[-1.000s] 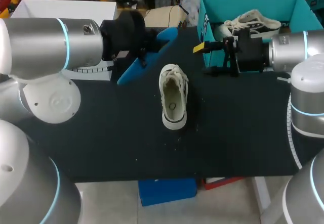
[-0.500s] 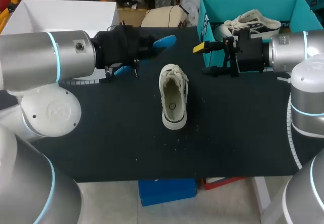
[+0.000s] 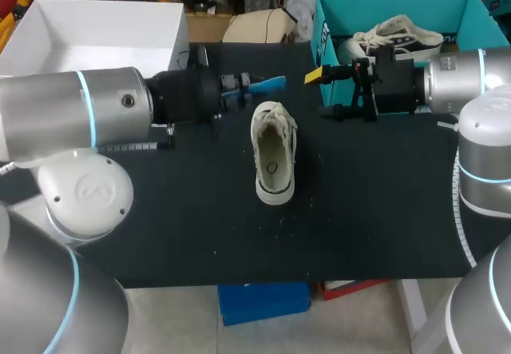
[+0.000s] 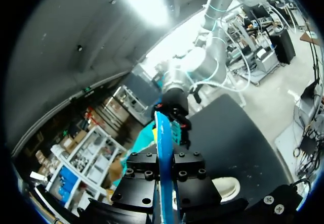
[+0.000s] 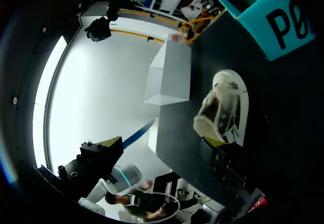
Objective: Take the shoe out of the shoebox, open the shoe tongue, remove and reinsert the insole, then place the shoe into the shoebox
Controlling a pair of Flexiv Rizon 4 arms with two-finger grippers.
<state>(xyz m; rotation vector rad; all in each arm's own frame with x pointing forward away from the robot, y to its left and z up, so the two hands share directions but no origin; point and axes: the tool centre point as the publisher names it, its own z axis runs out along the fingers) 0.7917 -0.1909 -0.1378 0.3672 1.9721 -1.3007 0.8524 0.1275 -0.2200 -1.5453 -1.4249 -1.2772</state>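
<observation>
Swung round and drawn lower, the blue insole [image 3: 267, 82] now shows edge-on!
Left gripper [image 3: 239, 83] clamps it beside the shoe [image 3: 273, 150] lying mid-table; right gripper [image 3: 323, 94] hangs wide open by the shoebox [image 3: 322, 30]. Reinsertion step, I'd say: next, steer the tip into the shoe's mouth.

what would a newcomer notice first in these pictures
A white shoe lies in the middle of the black table. The left gripper holds a blue insole just beyond it, and a teal shoebox at the far right corner holds a second shoe.
</observation>
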